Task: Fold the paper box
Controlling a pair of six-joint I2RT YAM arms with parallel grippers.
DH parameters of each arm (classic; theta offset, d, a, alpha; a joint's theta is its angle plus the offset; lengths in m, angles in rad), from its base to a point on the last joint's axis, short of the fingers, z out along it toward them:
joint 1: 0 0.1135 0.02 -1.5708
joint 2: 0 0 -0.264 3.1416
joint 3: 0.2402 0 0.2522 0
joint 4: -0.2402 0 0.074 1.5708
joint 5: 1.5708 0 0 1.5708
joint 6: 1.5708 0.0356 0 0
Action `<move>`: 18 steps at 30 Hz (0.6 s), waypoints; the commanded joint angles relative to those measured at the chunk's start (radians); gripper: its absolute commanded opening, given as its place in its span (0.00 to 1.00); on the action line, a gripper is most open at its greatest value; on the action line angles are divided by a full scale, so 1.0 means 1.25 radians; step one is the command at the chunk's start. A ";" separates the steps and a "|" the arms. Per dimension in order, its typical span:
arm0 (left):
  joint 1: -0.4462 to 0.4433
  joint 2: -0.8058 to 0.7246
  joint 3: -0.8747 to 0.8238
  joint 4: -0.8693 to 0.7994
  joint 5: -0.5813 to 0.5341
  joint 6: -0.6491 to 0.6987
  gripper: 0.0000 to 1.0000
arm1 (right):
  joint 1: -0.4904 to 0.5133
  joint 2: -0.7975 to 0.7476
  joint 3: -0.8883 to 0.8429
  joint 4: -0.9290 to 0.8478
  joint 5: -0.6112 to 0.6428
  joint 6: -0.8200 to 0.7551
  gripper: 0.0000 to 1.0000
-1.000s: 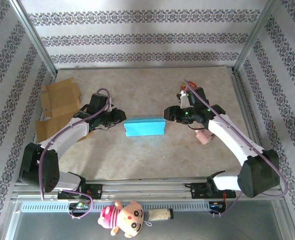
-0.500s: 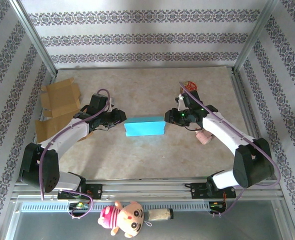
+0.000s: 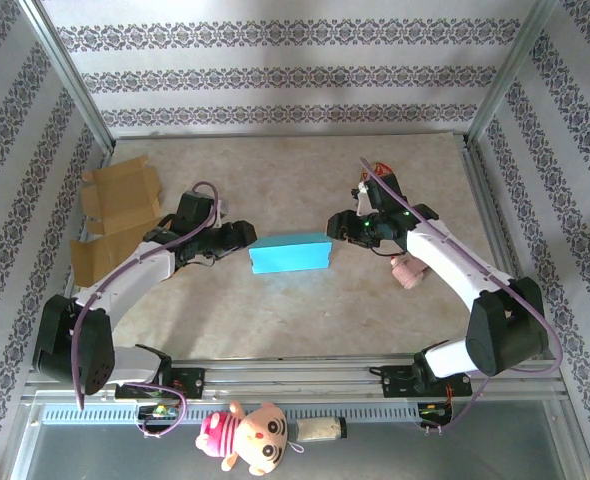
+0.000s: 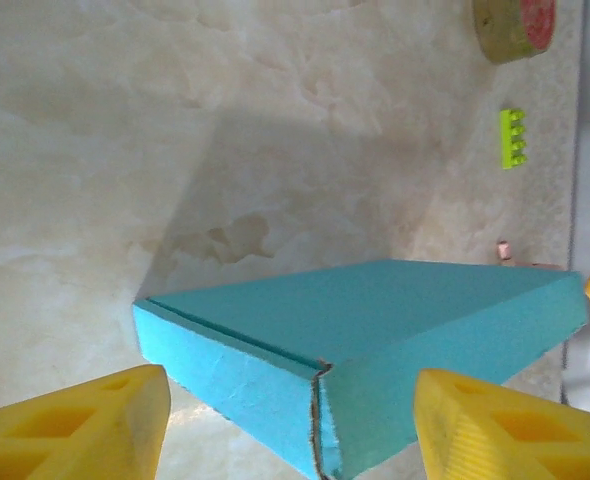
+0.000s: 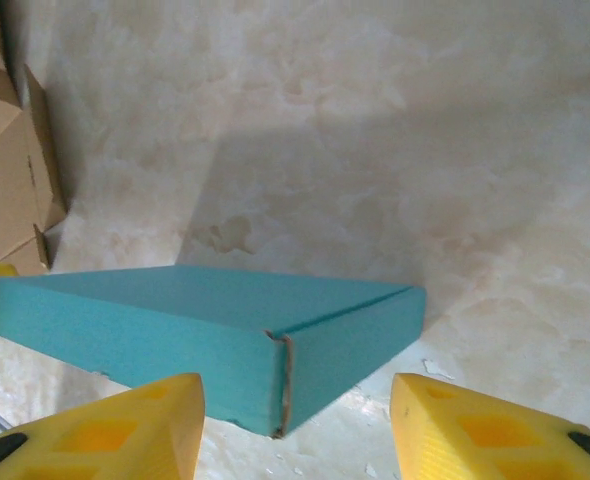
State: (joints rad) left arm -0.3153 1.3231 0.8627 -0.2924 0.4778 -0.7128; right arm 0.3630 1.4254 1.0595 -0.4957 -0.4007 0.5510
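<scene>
Box [image 3: 290,253] between the two end effectors [image 3: 245,232] [image 3: 333,226]

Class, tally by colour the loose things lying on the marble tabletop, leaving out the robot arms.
Turquoise folded paper box: 1
Brown flat cardboard pieces: 2
Pink soft toy: 1
Green toy brick: 1
Red-and-tan round piece: 1
Total: 6

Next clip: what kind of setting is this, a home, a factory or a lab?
Probably a lab data-collection cell: wallpaper panels in an aluminium frame wall in a marble-look tabletop, with props like a plush toy and flattened cardboard lying about.
</scene>
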 commanded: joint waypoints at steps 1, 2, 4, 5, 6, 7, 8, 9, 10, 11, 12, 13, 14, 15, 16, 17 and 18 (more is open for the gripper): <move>-0.012 -0.024 -0.025 0.062 0.032 -0.042 0.66 | 0.012 -0.006 0.027 -0.010 -0.011 0.008 0.53; -0.013 -0.024 -0.028 0.061 0.036 -0.043 0.66 | 0.013 -0.005 0.026 -0.008 -0.007 0.006 0.54; -0.012 -0.027 -0.040 0.052 0.033 -0.048 0.64 | 0.014 0.000 0.018 -0.005 0.004 0.001 0.55; -0.012 -0.028 -0.047 0.049 0.032 -0.050 0.63 | 0.015 0.006 0.015 -0.005 0.007 -0.002 0.55; -0.012 -0.029 -0.058 0.047 0.032 -0.055 0.60 | 0.017 0.013 0.010 -0.007 0.012 -0.009 0.55; -0.012 -0.029 -0.070 0.051 0.034 -0.064 0.56 | 0.020 0.020 0.003 -0.011 0.019 -0.013 0.54; -0.012 -0.028 -0.084 0.058 0.040 -0.072 0.53 | 0.023 0.024 -0.008 -0.010 0.021 -0.017 0.54; -0.013 -0.024 -0.099 0.069 0.053 -0.080 0.49 | 0.027 0.030 -0.018 -0.007 0.026 -0.022 0.53; -0.012 -0.018 -0.112 0.078 0.065 -0.086 0.46 | 0.033 0.038 -0.029 -0.006 0.032 -0.024 0.51; -0.013 -0.015 -0.121 0.082 0.072 -0.090 0.42 | 0.037 0.042 -0.036 -0.006 0.035 -0.028 0.49; -0.016 -0.012 -0.130 0.082 0.079 -0.090 0.38 | 0.041 0.048 -0.043 -0.007 0.034 -0.034 0.46; -0.020 -0.013 -0.136 0.076 0.080 -0.087 0.35 | 0.048 0.052 -0.052 -0.009 0.034 -0.039 0.44; -0.025 -0.016 -0.140 0.068 0.079 -0.084 0.32 | 0.052 0.053 -0.056 -0.012 0.037 -0.044 0.42; -0.029 -0.020 -0.143 0.055 0.076 -0.079 0.31 | 0.056 0.050 -0.061 -0.019 0.042 -0.048 0.40; -0.033 -0.028 -0.142 0.037 0.073 -0.075 0.30 | 0.058 0.044 -0.064 -0.031 0.043 -0.050 0.39; -0.036 -0.038 -0.142 0.021 0.074 -0.073 0.29 | 0.059 0.035 -0.064 -0.045 0.042 -0.052 0.38; -0.041 -0.052 -0.141 -0.001 0.075 -0.071 0.29 | 0.063 0.017 -0.065 -0.064 0.039 -0.052 0.38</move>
State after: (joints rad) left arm -0.3264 1.2675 0.7273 -0.1387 0.5682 -0.8131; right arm 0.4171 1.4521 1.0222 -0.4644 -0.3809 0.5163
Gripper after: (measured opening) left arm 0.293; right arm 0.382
